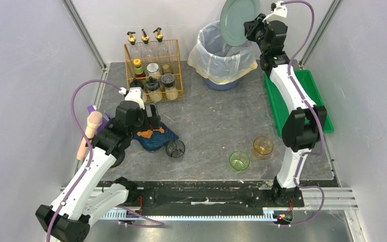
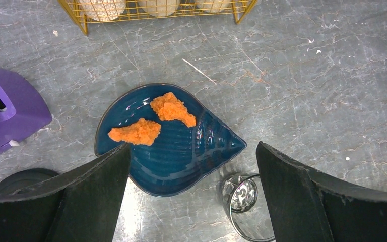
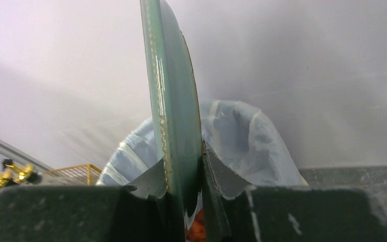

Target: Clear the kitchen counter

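Kitchen counter (image 1: 216, 116), right fingers (image 3: 224, 179) pinching green plate (image 3: 174, 101), jar labels (image 1: 138, 69) too small

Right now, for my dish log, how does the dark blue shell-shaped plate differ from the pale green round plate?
The dark blue shell-shaped plate lies flat on the kitchen counter; the pale green round plate is gripped on edge by the right gripper above the lined bin. The blue plate carries two orange food pieces; the green plate's visible face looks bare. Both are shallow dishes.
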Available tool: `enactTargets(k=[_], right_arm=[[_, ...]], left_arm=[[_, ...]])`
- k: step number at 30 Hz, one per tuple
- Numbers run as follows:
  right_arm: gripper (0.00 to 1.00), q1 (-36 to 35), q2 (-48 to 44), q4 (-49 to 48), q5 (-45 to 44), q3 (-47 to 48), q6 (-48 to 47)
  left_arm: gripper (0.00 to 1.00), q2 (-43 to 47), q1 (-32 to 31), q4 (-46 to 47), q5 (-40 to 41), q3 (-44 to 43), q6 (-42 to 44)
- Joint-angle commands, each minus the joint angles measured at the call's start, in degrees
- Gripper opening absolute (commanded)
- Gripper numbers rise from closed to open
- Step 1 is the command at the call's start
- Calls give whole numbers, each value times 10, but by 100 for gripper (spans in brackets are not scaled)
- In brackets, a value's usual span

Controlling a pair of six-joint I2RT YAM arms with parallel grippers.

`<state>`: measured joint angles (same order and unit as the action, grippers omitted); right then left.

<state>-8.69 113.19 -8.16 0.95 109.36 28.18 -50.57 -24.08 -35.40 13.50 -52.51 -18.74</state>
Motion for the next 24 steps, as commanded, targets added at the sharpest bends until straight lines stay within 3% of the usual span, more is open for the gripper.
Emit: enactTargets(k=[1, 9, 14, 21, 24], right_arm=[[0, 1, -127, -155, -45, -22, 15], [0, 60, -285, -201, -99, -233, 120], [0, 107, -390, -210, -150, -374, 138], [0, 158, -507, -159, -288, -548, 176], [0, 203, -521, -138, -268, -603, 234]], left_arm=[[98, 17, 4, 24, 14, 0, 25], [98, 54, 4, 24, 21, 13, 21], [98, 80, 4, 25, 34, 26, 19], [98, 94, 3, 25, 48, 31, 18], [98, 94, 3, 24, 48, 32, 17]])
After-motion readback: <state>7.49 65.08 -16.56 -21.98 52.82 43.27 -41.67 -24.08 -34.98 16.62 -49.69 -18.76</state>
